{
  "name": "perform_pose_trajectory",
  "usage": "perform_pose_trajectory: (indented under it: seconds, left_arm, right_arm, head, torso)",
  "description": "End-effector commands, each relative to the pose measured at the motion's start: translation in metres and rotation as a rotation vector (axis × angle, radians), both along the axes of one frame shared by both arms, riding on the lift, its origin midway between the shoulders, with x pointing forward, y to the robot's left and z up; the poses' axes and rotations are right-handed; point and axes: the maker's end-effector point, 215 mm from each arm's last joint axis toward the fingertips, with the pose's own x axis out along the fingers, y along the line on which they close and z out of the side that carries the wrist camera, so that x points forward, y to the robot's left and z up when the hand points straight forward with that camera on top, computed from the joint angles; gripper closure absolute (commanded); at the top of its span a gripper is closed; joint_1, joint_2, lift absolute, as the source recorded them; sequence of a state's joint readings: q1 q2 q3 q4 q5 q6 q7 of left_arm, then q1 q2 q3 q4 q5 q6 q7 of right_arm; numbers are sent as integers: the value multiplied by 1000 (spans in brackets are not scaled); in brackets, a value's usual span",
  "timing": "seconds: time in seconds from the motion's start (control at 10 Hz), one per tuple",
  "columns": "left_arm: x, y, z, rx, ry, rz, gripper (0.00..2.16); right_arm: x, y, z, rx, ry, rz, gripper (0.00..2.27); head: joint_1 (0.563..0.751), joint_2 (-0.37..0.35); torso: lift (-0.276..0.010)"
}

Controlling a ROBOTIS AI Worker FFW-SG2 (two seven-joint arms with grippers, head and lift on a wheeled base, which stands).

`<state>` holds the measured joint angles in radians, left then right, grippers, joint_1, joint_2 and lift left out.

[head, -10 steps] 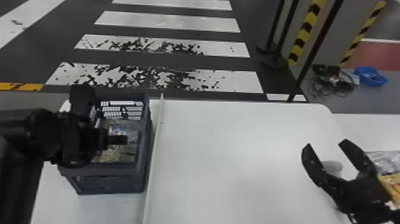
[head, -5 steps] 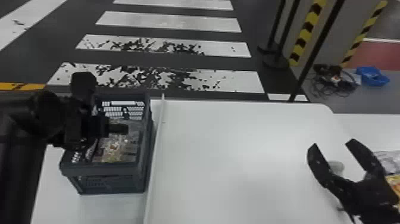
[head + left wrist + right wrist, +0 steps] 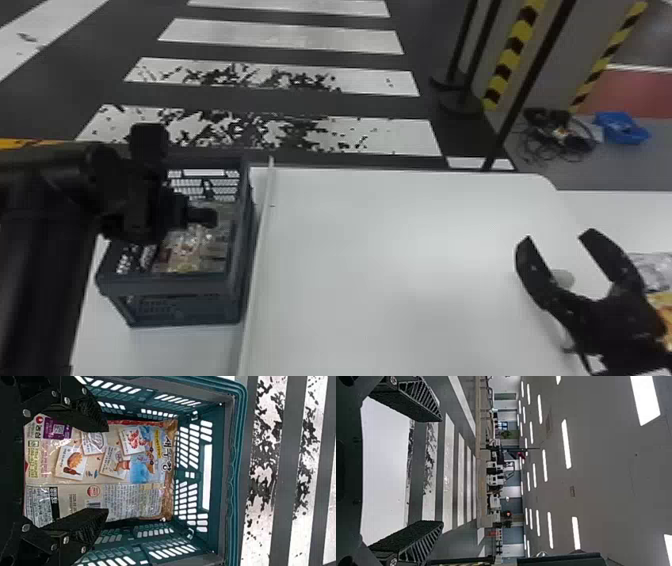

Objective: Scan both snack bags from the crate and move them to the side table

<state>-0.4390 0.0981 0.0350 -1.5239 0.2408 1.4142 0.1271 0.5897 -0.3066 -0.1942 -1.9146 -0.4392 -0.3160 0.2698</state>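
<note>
from where i stand, i count one crate (image 3: 165,286), of hard dark plastic, a box form with many small slots in its walls. it stands on the white table (image 3: 380,280), which has a smooth top and a rounded far corner. one thin, straight, raised white strip (image 3: 257,260) runs along the crate's right side.

inside the crate i can count one snack bag (image 3: 119,455). it is flat, rectangular, of glossy and slightly wrinkled film, with one printed face up. the left gripper (image 3: 202,215) is at the crate's opening, over this bag. its two ribbed black fingers are spread apart and do not grasp it.

the right gripper (image 3: 557,240) is above the right part of the table, also with two fingers wide apart and nothing between them. just beside it, at the right edge, is some shiny crinkled wrapping (image 3: 652,270), silvery and orange; whether it is one bag or two, i cannot tell.

on the floor behind there are one blue plastic tray (image 3: 620,127), one heap of thin tangled cables (image 3: 560,135) and three slim dark poles.
</note>
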Motion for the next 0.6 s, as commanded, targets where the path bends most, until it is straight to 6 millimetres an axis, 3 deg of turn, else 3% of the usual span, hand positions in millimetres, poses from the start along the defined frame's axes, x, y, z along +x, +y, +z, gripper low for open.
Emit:
perform_pose_trajectory:
  seconds: [0.0,0.2,0.5]
  left_arm:
    - [0,5,-3,8,2,11,313]
    - [3,4,-15,-1,19,18,313]
    - [13,-7,-17,-1,-4,11,309]
  right_arm:
    - [6,3,-1,-2,-1,10,70]
    - [7,1,0,-1,-16,10,73]
    - [6,5,2,3,-30,15,73]
  head:
    - [695,-80]
    - [695,-71]
    - [695,-75]
  torso:
    - [-95]
    - [-95]
    - [-95]
